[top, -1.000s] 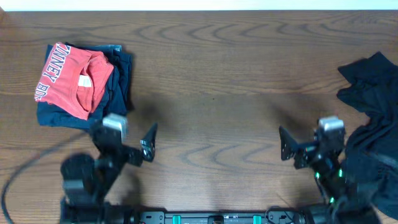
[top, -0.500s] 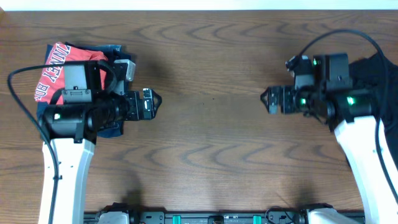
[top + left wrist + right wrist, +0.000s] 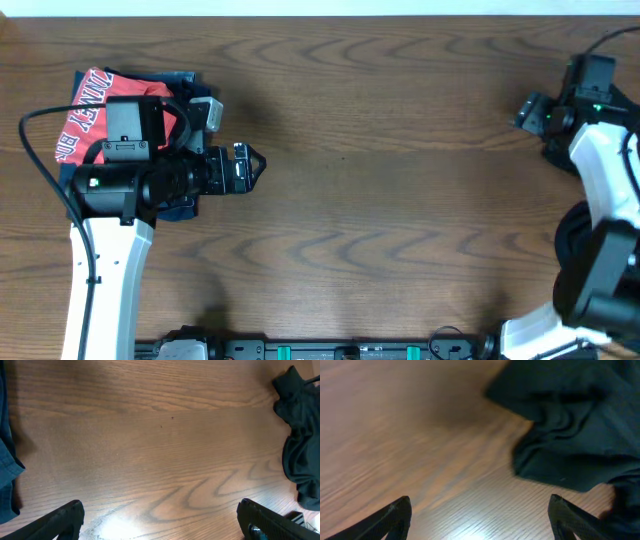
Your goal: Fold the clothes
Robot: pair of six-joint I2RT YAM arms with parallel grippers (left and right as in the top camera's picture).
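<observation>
My right gripper (image 3: 528, 110) has swung since half a second ago; then it hung over bare wood, pointing toward the red shirt (image 3: 88, 118), and now it sits at the end of the table (image 3: 380, 220) farthest from the red shirt; its fingers stand wide apart with nothing between them, and in my right wrist view the two tips frame bare grain.

The black shirt (image 3: 570, 430) lies crumpled at that same end, well apart from the red shirt; in the overhead view my right arm hides most of it; in the wrist view its rumpled edge is near my open fingers but not touching them.

My left gripper (image 3: 252, 168) has hardly shifted in that half second; it hovers just beside the red shirt, on the side facing the black shirt, fingers spread and empty; the navy garment (image 3: 192, 92) under the red shirt shows at the edge of my left wrist view.

I take the swing to mean the work has only begun; the right hand is going for the heap, nothing is grasped, and no fold is made; the shirt looks bunched, so I judge it must first be dragged toward the red shirt, onto the open wood between, and spread flat; soft cloth like this may slip or come up doubled if I pinch a bunched ridge.
</observation>
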